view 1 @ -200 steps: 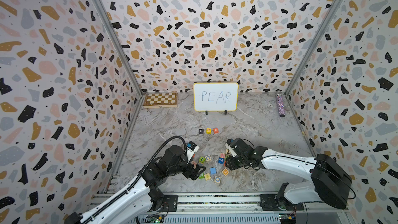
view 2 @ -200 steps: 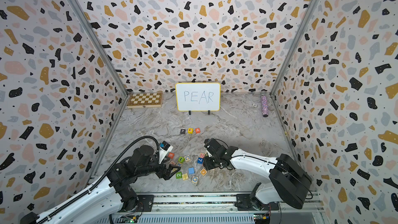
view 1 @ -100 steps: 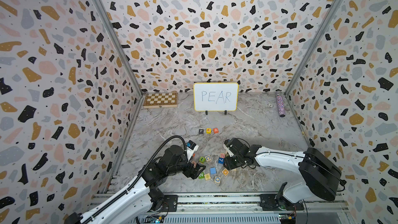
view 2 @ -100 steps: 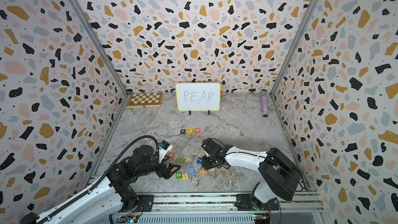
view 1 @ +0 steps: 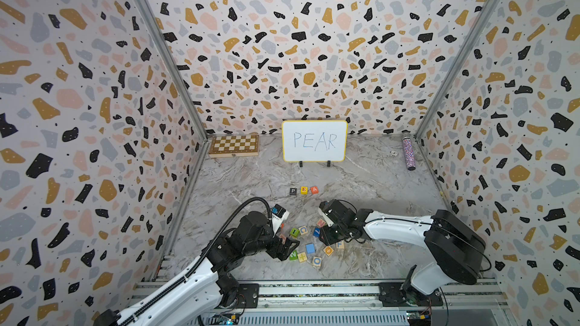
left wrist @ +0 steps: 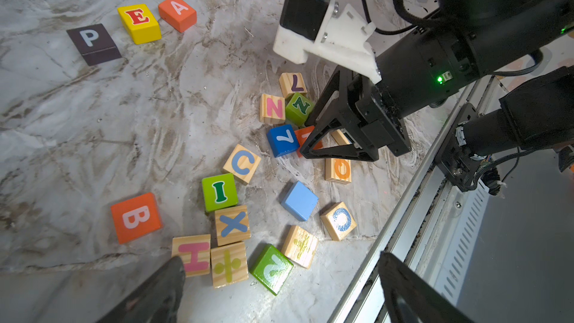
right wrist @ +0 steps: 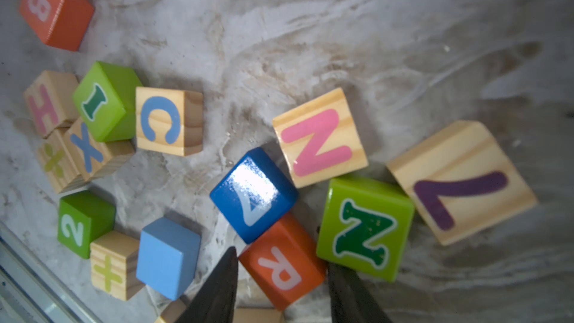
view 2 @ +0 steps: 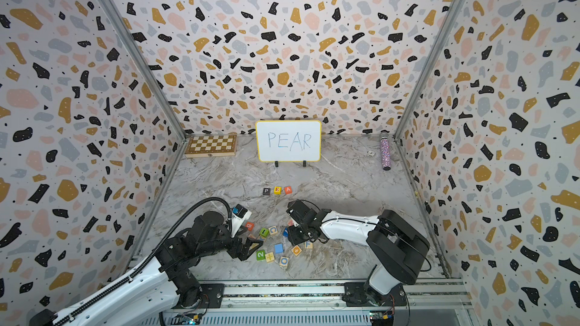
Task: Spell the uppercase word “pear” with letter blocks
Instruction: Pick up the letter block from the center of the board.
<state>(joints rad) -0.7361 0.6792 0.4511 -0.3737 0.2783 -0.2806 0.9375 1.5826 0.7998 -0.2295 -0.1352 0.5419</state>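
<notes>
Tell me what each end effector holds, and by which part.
The right end effector is part open around the R block, and whether it grips it is unclear. The left end effector is open and holds nothing.

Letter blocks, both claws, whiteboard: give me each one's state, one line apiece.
P block: face up, first in the row.
E block: face up, second in the row.
A block: face up, third, slightly turned.
R block: face up among spare blocks, not yet in the row.
Right claw: straddling the R block, grip unclear.
Left claw: open, empty.
Whiteboard: upright, reads PEAR.
</notes>
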